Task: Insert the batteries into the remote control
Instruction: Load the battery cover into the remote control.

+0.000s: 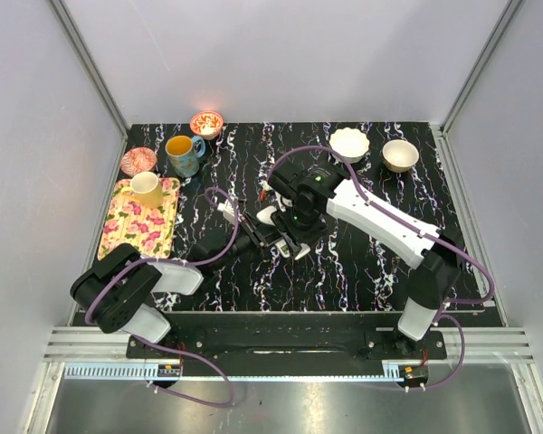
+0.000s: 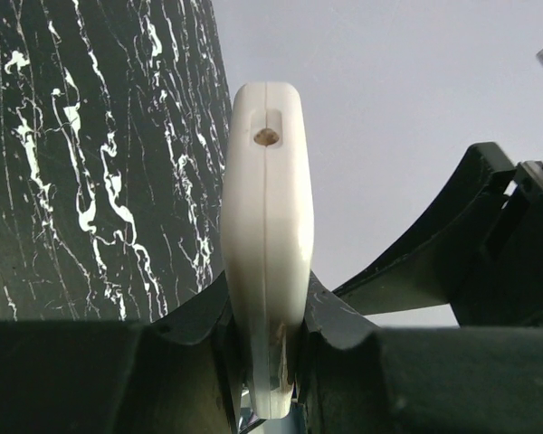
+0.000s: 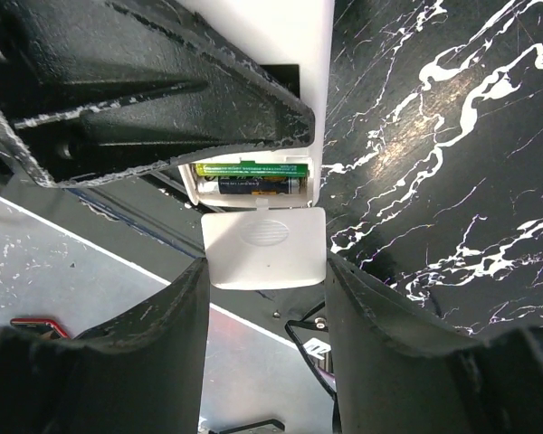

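Left gripper (image 2: 270,362) clamped tight around remote control (image 2: 267,235), held edge-on above table (image 1: 344,271) middle. Battery cover (image 3: 264,249) pinched in half-spread right gripper (image 3: 264,276) beside remote control's uncovered bay, batteries (image 3: 252,176) seated. Remote control judged light, rigid, slippery; long edges best gripped.

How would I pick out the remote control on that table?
On the black marbled table, look to the middle. The left gripper clamps the remote control there; the right gripper holds its battery cover. Unlike the round bowls at the back, it is a flat white slab with batteries showing in its open bay.
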`<move>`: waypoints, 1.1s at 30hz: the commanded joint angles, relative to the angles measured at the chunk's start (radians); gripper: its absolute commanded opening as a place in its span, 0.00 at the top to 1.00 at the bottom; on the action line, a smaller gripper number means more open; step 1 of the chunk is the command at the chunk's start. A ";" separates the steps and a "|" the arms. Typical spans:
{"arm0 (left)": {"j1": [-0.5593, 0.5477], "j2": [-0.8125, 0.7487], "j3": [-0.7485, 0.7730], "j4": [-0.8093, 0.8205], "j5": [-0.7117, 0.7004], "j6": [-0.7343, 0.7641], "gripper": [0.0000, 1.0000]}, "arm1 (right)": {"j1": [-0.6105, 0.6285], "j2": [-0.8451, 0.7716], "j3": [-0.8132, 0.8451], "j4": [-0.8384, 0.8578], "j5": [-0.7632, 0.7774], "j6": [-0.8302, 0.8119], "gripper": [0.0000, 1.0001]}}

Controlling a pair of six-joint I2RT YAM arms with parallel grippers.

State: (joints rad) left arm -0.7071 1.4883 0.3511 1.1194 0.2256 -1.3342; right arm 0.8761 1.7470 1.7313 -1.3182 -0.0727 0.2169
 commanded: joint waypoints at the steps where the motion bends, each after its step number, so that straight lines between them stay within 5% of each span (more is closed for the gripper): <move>1: -0.017 -0.043 0.009 -0.007 -0.045 0.044 1.00 | 0.009 -0.003 0.036 0.002 0.036 -0.010 1.00; 33: -0.055 -0.071 0.054 -0.070 -0.077 0.099 1.00 | 0.024 0.006 -0.026 0.051 -0.001 0.002 1.00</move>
State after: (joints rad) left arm -0.7567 1.4593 0.3607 1.0092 0.1780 -1.2518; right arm 0.8902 1.7535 1.7088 -1.2831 -0.0647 0.2176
